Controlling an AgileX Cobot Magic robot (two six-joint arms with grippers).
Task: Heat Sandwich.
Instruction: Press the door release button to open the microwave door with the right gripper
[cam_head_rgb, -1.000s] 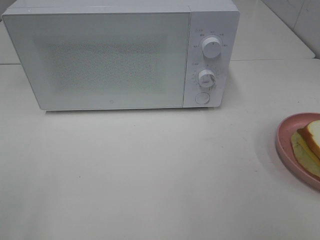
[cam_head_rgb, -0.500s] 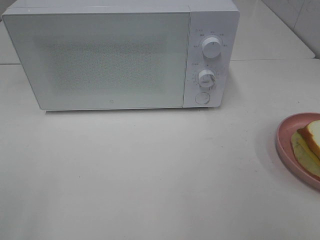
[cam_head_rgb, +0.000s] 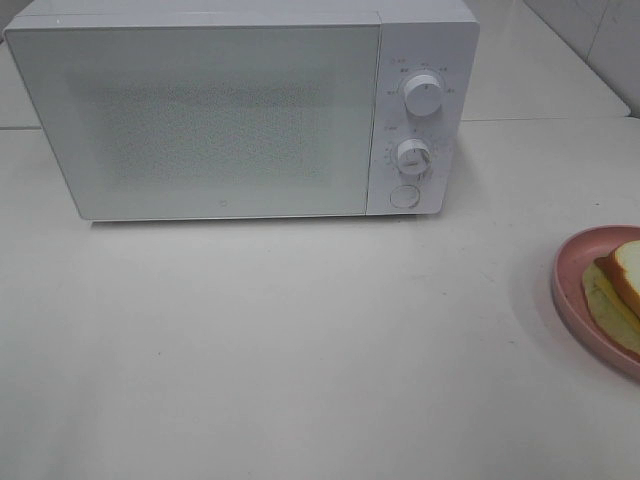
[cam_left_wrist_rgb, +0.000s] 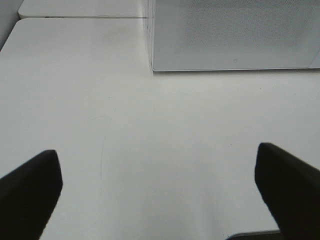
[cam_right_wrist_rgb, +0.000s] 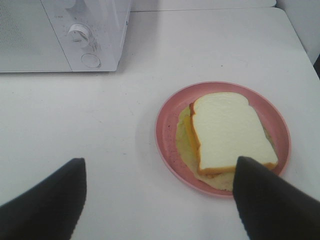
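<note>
Overhead: the microwave (cam_head_rgb: 240, 110) sat a little left of centre on the table (cam_head_rgb: 300, 350), door shut. The sandwich (cam_head_rgb: 628, 272) lay on its pink plate (cam_head_rgb: 566, 285) at the right edge, nearer than the oven and well apart from it, half cut off by the frame. Neither arm showed here.

Left wrist: the left gripper (cam_left_wrist_rgb: 160, 195) hung over bare table, jaws spread wide with nothing between them. The microwave's door front lay ahead, on the far side.

Right wrist: the right gripper (cam_right_wrist_rgb: 160, 200) hovered at the near side of the plate, jaws spread wide and empty. One fingertip (cam_right_wrist_rgb: 270, 200) hid the sandwich's near corner; I couldn't tell whether it touched. The top slice sat skewed on the lower one, with yellow filling showing along the left edge.

My read: nothing was done yet, and the door had to come first. The round button (cam_right_wrist_rgb: 90, 60) under the two dials (cam_right_wrist_rgb: 79, 34) looked like the release. I'd press it square-on and clear the door's swing before moving food. I'd grip the plate rim rather than the bread, since soft slices would squash or slide. I'd keep the plate level because the top slice looked loose.
</note>
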